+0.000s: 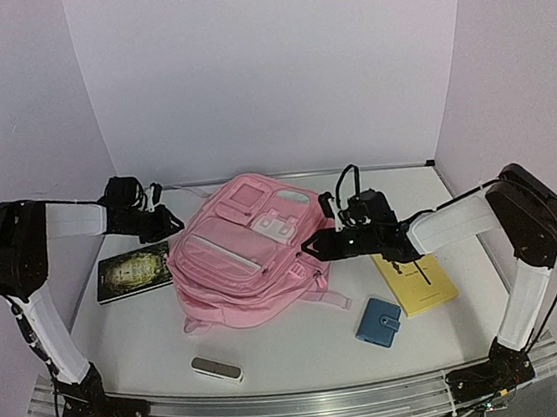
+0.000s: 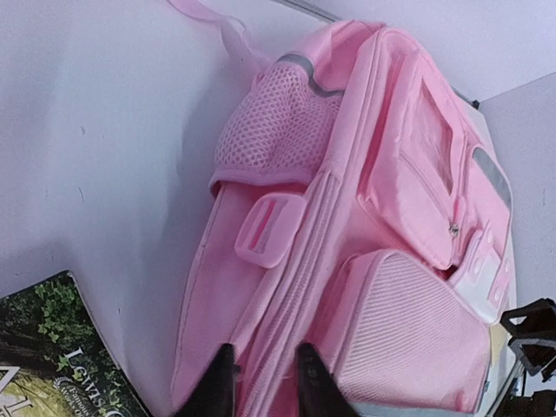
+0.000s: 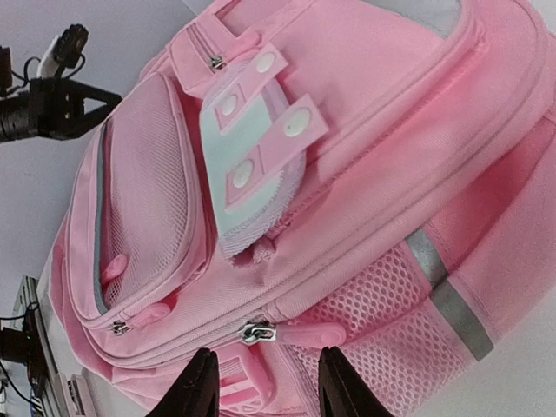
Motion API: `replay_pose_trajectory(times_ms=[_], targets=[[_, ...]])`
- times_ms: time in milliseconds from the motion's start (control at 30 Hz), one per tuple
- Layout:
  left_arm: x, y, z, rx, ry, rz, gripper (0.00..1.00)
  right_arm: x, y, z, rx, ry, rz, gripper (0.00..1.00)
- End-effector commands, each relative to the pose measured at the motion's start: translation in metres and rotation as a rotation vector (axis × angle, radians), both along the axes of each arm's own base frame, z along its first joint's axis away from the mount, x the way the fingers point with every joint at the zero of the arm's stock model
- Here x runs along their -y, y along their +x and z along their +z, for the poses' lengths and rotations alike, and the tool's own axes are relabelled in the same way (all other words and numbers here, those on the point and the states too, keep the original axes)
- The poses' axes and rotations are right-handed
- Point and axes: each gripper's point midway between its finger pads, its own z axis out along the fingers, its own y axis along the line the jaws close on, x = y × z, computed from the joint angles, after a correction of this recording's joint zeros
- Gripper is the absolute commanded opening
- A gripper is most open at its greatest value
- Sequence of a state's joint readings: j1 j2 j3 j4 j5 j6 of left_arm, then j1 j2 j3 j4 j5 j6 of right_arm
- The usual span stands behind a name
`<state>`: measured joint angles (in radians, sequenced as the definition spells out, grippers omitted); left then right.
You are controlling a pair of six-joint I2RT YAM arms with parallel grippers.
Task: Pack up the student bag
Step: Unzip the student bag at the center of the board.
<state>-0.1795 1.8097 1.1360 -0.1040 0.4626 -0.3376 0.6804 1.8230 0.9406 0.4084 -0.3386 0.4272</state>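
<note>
A white surface (image 1: 295,353) lies between plain pale walls (image 1: 273,68). The student bag (image 1: 237,284) lies in its middle, front pockets up, with its long axis from near-left to far-right. The left pincer (image 2: 265,369) and the right pincer (image 3: 265,378) stand a little open at its two sides.

Bright diffuse light, soft shadow beside student bag (image 2: 347,217), sharp focus

WALLS: plain white panels, back wall (image 1: 273,68), left wall (image 1: 6,109), right wall (image 1: 532,49) | counter (image 1: 295,353): white, smooth | NEAR EDGE: aluminium rail (image 1: 301,404) | LIGHT: even, diffuse, soft shadows
</note>
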Motion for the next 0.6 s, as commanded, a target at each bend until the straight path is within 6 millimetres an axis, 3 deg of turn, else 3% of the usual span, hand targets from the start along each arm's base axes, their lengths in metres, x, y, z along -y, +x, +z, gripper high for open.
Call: replay_pose_trajectory(times_ms=[0,167,333,567], targets=[[-0.004,0.000,0.076,0.150,-0.035,0.025,0.43,-0.006,0.008,-0.001,0.076,-0.131,0.110,0.38],[-0.019,-0.039,0.083,0.079,-0.069,0.134,0.61,-0.004,0.014,-0.009,0.095,-0.191,0.134,0.37],[-0.017,-0.089,0.059,-0.064,-0.180,0.169,0.68,-0.010,0.005,-0.017,0.071,-0.191,0.236,0.35],[-0.012,-0.133,0.034,-0.168,-0.309,0.186,0.74,-0.013,0.000,-0.033,0.052,-0.208,0.290,0.36]])
